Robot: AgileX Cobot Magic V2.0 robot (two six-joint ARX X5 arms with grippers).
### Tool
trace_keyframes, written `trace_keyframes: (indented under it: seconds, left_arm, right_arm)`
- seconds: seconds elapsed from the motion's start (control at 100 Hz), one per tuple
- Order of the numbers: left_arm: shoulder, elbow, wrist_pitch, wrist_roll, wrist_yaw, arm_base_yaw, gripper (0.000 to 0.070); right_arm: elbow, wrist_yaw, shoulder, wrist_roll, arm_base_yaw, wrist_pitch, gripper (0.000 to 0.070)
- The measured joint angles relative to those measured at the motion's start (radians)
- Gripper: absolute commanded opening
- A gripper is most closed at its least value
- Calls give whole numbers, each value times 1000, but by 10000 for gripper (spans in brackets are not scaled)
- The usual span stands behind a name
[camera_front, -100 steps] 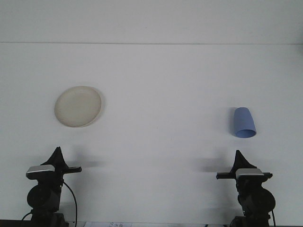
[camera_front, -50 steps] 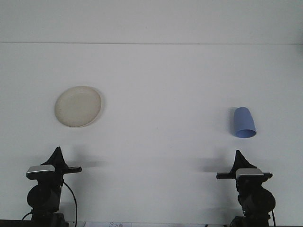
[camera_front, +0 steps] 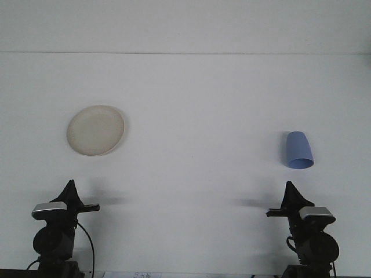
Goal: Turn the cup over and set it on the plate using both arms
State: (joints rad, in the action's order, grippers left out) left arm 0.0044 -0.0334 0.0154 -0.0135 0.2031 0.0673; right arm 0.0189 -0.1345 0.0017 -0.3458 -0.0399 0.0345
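The white table (camera_front: 197,116) fills nearly everything in front of me, and I place the rest by the plate. The plate (camera_front: 95,130) is round and cream-coloured, lying flat on the left half of the table with nothing on it. My left arm (camera_front: 55,234) sits at the near edge, almost straight below the plate, and my left gripper (camera_front: 71,186) points up the table toward it, near but apart from its rim. My right arm (camera_front: 310,240) sits far to the right of the plate at the same near edge, with my right gripper (camera_front: 288,188) pointing forward. From this view both grippers show only as dark pointed tips, so I cannot tell how either is set, and neither touches anything. The blue cup (camera_front: 298,149) is well to the right of the plate, resting on its side on the table, just beyond my right gripper.
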Motion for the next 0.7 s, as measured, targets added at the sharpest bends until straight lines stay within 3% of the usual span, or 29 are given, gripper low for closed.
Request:
trace_keyframes:
  seconds: [0.1, 0.13, 0.16, 0.24, 0.28, 0.4, 0.47, 0.57, 0.7]
  left_arm:
    - [0, 0, 0, 0, 0, 0, 15]
    - [0, 0, 0, 0, 0, 0, 14]
    - [0, 0, 0, 0, 0, 0, 14]
    - [0, 0, 0, 0, 0, 0, 14]
    - [0, 0, 0, 0, 0, 0, 14]
    - [0, 0, 0, 0, 0, 0, 15]
    - [0, 0, 0, 0, 0, 0, 14]
    - [0, 0, 0, 0, 0, 0, 15]
    - [0, 0, 0, 0, 0, 0, 15]
  right_arm:
    - [54, 64, 2, -61, 0, 71, 13]
    - [84, 93, 8, -69, 0, 94, 42]
    - [118, 119, 18, -74, 0, 110, 115]
    - [225, 144, 65, -67, 0, 137, 386]
    - [278, 158, 100, -50, 0, 143, 458]
    - [412, 174, 244, 42, 0, 205, 464]
    - [463, 217, 343, 106, 0, 260, 464]
    - [496, 285, 475, 180, 0, 301, 464]
    - [504, 304, 624, 242, -13, 304, 464]
